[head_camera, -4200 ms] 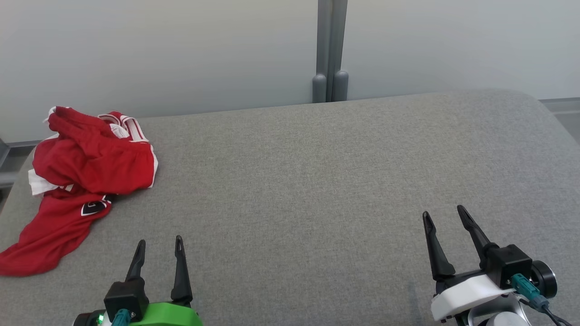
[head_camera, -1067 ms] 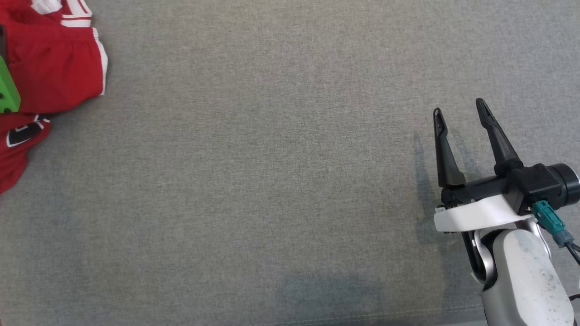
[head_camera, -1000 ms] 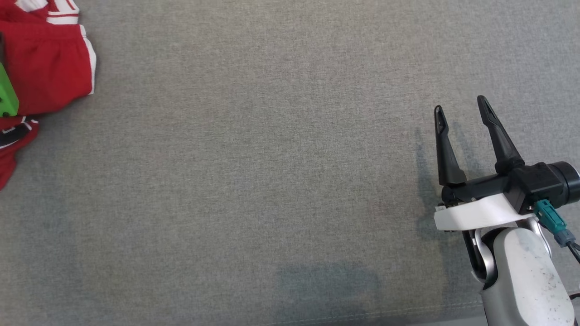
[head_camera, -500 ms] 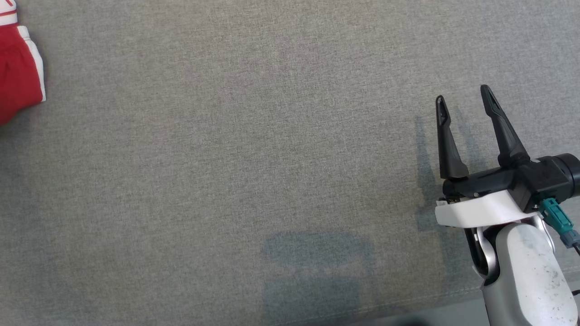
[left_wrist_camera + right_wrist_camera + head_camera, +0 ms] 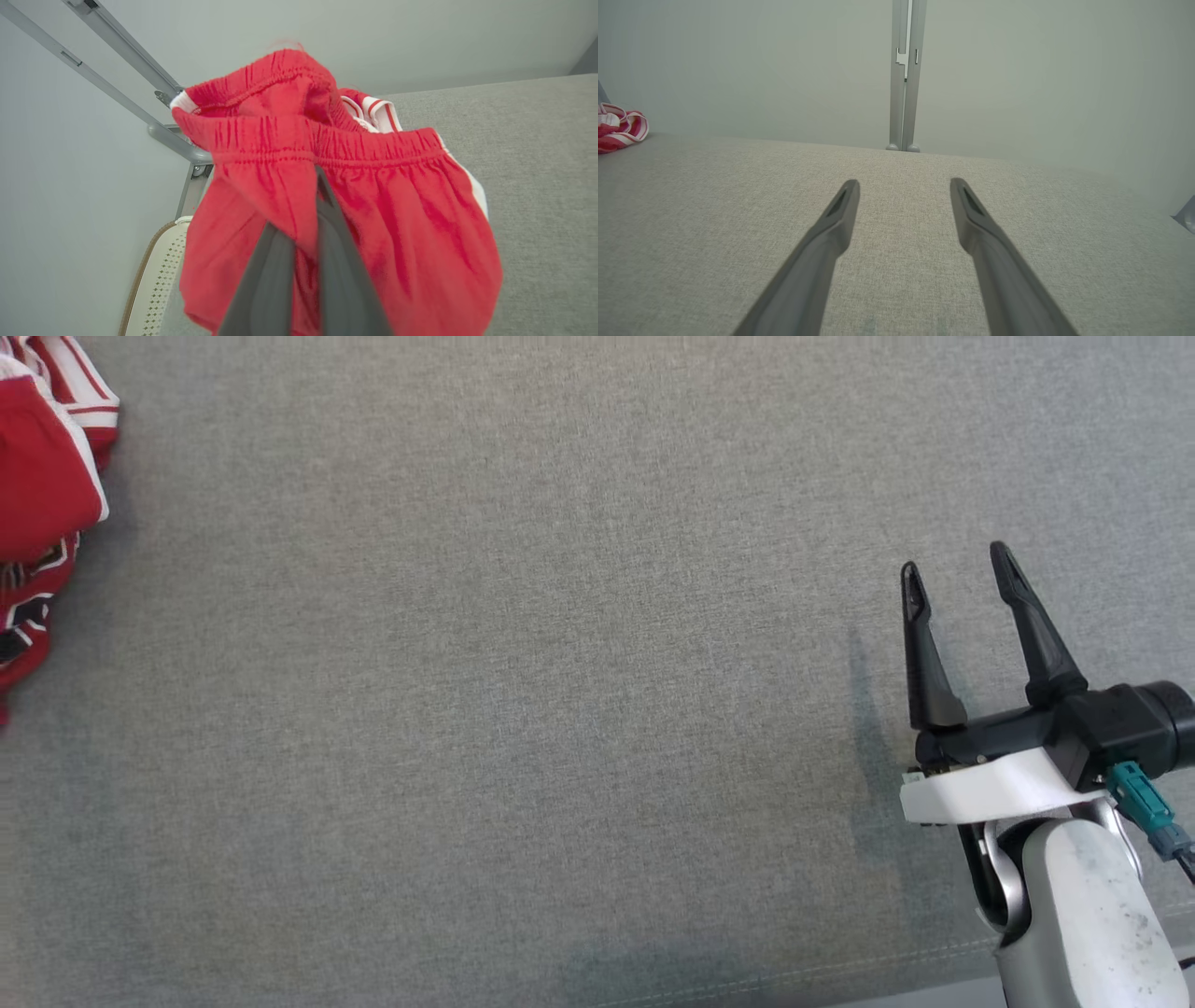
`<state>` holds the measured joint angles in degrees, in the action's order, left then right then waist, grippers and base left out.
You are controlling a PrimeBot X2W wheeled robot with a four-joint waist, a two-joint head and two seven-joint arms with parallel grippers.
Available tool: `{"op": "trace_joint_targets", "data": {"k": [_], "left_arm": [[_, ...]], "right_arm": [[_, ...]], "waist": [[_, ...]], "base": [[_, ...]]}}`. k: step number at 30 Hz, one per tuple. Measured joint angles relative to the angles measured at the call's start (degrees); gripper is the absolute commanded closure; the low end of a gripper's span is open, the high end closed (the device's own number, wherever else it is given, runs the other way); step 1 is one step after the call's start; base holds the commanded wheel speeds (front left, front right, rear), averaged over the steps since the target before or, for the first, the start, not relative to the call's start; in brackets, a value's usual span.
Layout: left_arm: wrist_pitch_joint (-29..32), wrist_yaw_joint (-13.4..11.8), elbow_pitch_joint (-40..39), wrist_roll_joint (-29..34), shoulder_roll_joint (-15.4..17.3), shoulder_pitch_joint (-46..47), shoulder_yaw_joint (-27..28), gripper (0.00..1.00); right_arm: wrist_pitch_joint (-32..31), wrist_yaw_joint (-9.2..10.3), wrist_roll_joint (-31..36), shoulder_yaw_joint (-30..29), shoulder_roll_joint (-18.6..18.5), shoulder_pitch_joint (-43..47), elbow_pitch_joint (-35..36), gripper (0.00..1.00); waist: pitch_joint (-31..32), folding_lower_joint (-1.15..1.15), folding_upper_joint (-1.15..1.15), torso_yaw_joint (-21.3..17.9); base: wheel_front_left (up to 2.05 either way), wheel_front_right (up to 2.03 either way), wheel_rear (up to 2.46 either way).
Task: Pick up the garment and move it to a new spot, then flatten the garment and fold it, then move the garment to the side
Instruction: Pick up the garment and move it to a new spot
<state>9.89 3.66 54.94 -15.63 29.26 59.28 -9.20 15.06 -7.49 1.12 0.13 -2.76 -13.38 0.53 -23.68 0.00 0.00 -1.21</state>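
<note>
The garment [image 5: 37, 495] is a pair of red shorts with white stripes and an elastic waistband, bunched at the far left edge of the head view. In the left wrist view the garment [image 5: 397, 210] drapes over my left gripper [image 5: 308, 205], whose two dark fingers are shut on a fold of red cloth just under the waistband. My right gripper [image 5: 954, 560] hovers open over the grey surface at the right, far from the garment, nothing between its fingers. The right wrist view shows that gripper [image 5: 904, 183] open, with the garment [image 5: 619, 128] small at the far left.
A broad grey upholstered surface [image 5: 523, 691] carries everything; its front seam runs along the bottom right. Behind it stands a pale wall with a grey post [image 5: 903, 74]. A cream perforated object [image 5: 154, 275] sits below the surface's left end.
The left gripper has shut on the red cloth, which now bunches up higher at the picture's left edge. The head camera has shifted. The right gripper stays open.
</note>
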Motion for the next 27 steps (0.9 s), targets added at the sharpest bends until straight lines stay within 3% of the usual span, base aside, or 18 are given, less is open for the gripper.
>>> {"op": "trace_joint_targets", "data": {"k": [6, 18, 27], "left_arm": [[-1.8, 1.4, 0.0, 0.4, -0.2, 0.4, -1.6, 1.00], [-4.5, 3.6, -4.1, -1.0, -4.1, 1.2, -8.4, 1.00], [-2.9, 3.7, -15.8, -9.1, -6.6, -4.0, -20.5, 1.00]], "right_arm": [[0.0, 0.00, -0.4, -0.5, 0.0, 2.0, -0.9, 0.00], [0.0, 0.00, -1.3, -1.8, 0.0, 8.3, -2.4, 0.00], [0.0, 0.00, -1.5, -2.8, 0.0, 12.0, -2.1, 0.00]], "waist": [[4.1, 0.00, 0.00, 0.6], [15.8, -0.01, 0.00, 2.5], [22.7, -0.01, 0.00, 3.3]], "base": [[0.00, 0.00, 0.00], [0.00, 0.00, 0.00], [0.00, 0.00, 0.00]]}}
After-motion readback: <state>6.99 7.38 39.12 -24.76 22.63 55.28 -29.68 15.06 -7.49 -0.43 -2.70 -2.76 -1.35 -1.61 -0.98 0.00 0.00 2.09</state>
